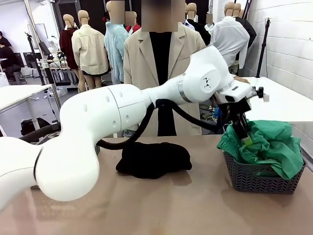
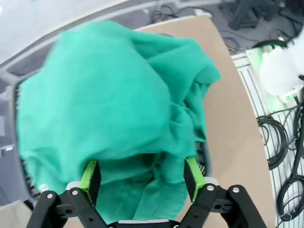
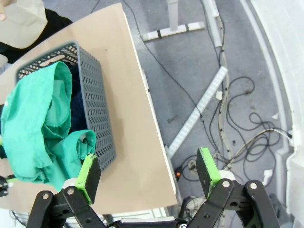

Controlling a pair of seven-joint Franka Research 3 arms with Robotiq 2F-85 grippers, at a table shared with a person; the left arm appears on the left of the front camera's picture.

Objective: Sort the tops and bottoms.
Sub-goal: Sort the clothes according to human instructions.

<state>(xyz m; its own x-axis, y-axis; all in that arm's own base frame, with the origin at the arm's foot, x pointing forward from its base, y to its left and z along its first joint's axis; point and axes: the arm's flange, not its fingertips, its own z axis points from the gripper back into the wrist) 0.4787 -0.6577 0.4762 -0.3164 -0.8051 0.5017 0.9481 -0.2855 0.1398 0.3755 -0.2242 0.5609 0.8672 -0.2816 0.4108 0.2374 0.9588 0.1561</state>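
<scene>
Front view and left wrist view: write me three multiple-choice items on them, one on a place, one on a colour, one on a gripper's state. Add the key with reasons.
1. Where is the green garment?
A. Spread on the bare table
B. In the grey basket
C. In the person's hands

2. What colour is the garment on the table in front of the person?
A. Black
B. Red
C. White

3. How do the left gripper jaws stand?
A. Shut on the green garment
B. Shut on nothing
C. Open

Key:
1 B: the green garment is heaped in the grey basket and spills over its rim.
2 A: the black garment lies bunched at the table's middle.
3 C: the left wrist view shows the green pads wide apart above the cloth.
</scene>
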